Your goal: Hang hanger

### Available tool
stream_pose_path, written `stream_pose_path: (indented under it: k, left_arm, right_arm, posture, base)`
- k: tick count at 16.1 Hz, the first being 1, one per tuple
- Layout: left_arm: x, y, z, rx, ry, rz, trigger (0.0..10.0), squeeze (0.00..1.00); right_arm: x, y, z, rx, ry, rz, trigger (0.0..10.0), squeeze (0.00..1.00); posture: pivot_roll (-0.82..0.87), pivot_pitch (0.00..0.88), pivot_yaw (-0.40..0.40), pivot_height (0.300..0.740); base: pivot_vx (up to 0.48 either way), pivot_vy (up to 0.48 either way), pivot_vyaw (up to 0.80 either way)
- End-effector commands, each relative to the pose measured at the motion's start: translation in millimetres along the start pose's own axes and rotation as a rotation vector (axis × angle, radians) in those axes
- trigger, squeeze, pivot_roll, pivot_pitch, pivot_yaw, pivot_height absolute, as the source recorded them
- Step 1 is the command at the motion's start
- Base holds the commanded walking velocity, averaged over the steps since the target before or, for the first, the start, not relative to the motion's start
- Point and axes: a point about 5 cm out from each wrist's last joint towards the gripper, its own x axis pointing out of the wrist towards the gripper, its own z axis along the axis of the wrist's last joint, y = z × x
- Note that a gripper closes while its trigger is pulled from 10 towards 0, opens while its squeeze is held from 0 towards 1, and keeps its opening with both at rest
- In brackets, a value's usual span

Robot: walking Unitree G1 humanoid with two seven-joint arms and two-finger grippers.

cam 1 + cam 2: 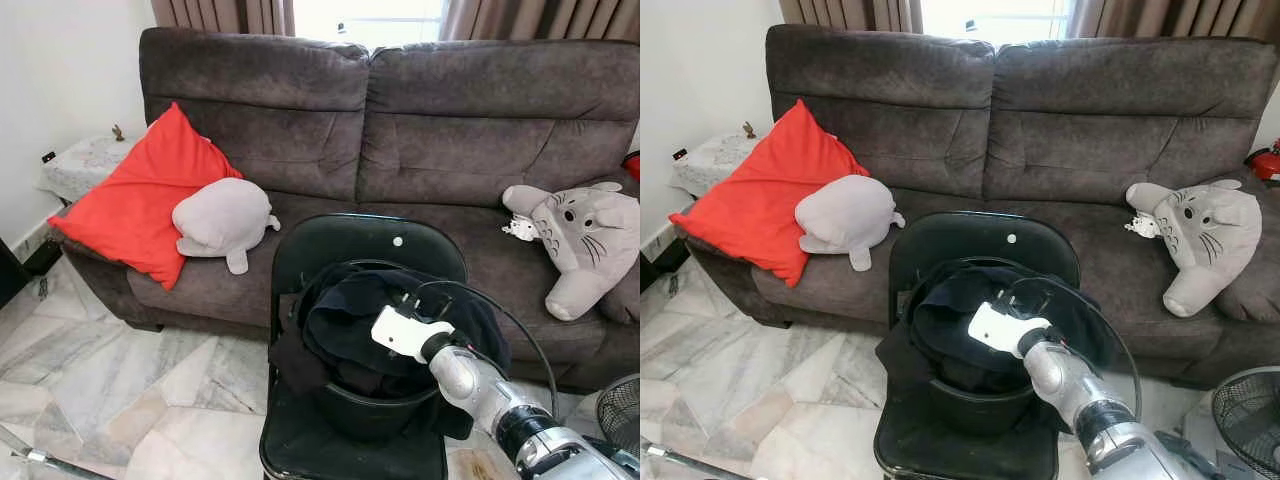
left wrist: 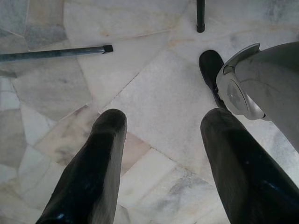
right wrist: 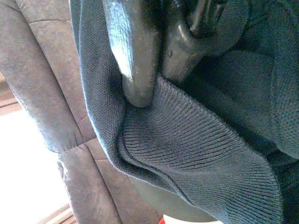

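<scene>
Right arm (image 1: 500, 405) reaches forward and up from lower right, wrist level; right end effector (image 3: 152, 84) has its 2 fingers pinched together on dark knit fabric. Left end effector (image 2: 163, 154) hangs low, pointing down, 2 fingers spread wide apart, gripping nothing.

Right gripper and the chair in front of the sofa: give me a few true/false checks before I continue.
1. The right gripper is pinching dark knit clothing. True.
2. The clothing sits in a bucket on a black chair. True.
3. The red cushion lies on the floor. False: it leans on the sofa.
4. The left gripper holds a hanger. False: it is open above the marble floor.
</scene>
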Motion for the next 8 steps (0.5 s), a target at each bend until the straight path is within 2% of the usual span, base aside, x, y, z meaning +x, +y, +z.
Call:
stream_pose_path:
  k: [1, 6, 7, 8]
  left_arm:
    - [-1.0, 4.4, -2.6, -0.004, 0.003, 0.01, 10.0, 0.0]
    - [-0.8, 3.7, -2.1, -0.005, 0.002, 0.009, 10.0, 0.0]
    - [-0.8, 3.7, -2.1, -0.006, 0.002, 0.009, 10.0, 0.0]
    - [-0.8, 3.6, -2.3, -0.007, 0.002, 0.009, 10.0, 0.0]
  right_arm:
    - [4.3, -7.1, 3.9, 0.018, 0.0, -0.035, 0.0, 0.0]
    - [3.9, -15.8, 1.0, 0.099, 0.02, -0.112, 0.0, 0.0]
    - [4.0, -19.4, 0.9, 0.14, 0.021, -0.14, 0.0, 0.0]
    - [4.0, -29.2, 2.7, 0.257, 0.009, -0.221, 0.0, 0.0]
  posture:
    - [0.11, 0.0, 0.069, 0.74]
    - [0.11, 0.0, 0.066, 0.74]
    - [0.11, 0.0, 0.066, 0.74]
    - [0.1, 0.0, 0.063, 0.74]
  base:
    - [0.0, 0.0, 0.0]
    - [0.0, 0.0, 0.0]
    - [0.0, 0.0, 0.0]
    - [0.0, 0.0, 0.0]
